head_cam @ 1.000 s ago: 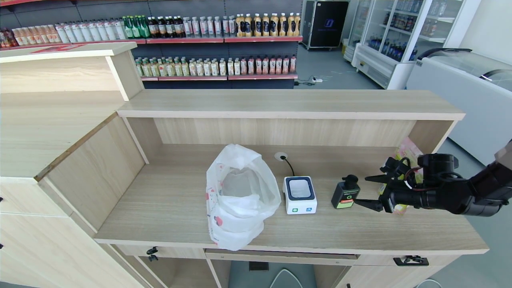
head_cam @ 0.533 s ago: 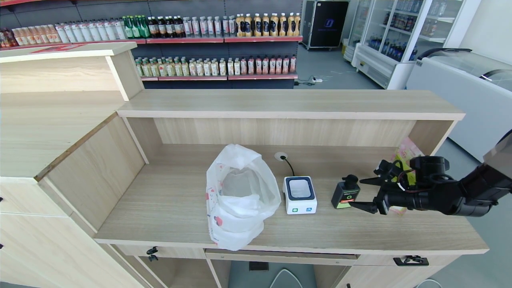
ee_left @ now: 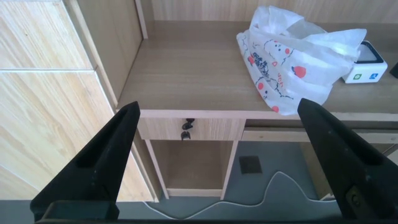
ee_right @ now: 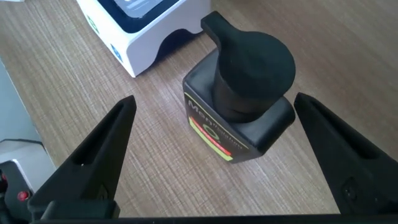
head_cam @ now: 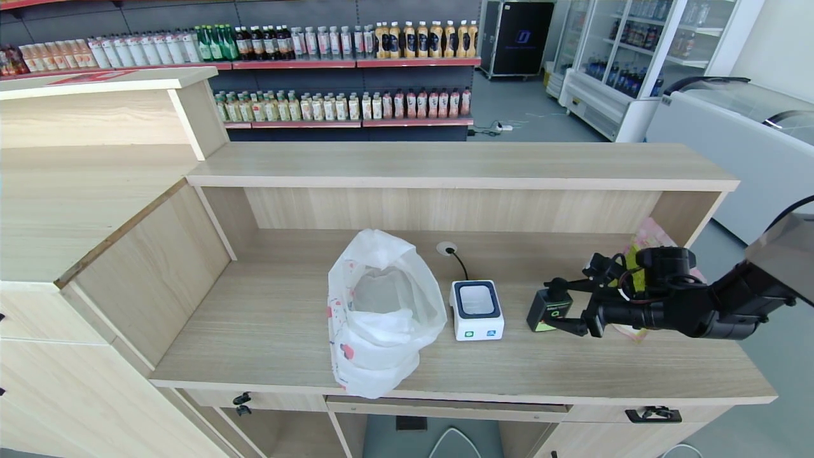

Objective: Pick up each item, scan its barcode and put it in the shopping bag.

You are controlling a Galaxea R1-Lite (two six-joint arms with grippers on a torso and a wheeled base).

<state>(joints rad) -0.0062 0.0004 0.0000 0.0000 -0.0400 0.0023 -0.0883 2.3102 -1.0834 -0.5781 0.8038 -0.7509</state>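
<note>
The right claw (head_cam: 556, 304) is spread wide, holding nothing, and slants down over the wooden counter (head_cam: 267, 331). The dark pump bottle (head_cam: 545, 313) stands upright on the counter between its two fingers. In the right wrist view the bottle (ee_right: 239, 112) sits about midway in the claw's (ee_right: 214, 102) gap. Bare wood shows on either side of it, so neither finger touches it. Its round black pump cap faces up toward the wrist, and the green and red label is on the side turned toward the wrist. Just past the fingertips, beyond the bottle, stands the white barcode scanner (head_cam: 476, 310), near the bottle but not touching it. Farther along that same line, well beyond the scanner, is the white shopping bag (head_cam: 381, 312), slumped with its mouth gaping. Behind the claw, back along the arm, a pink and yellow snack packet (head_cam: 648, 238) leans at the counter's end. The left claw (ee_left: 219, 107) is also spread wide and empty, higher than the counter's front edge, with the shopping bag ahead of it and well apart.
</note>
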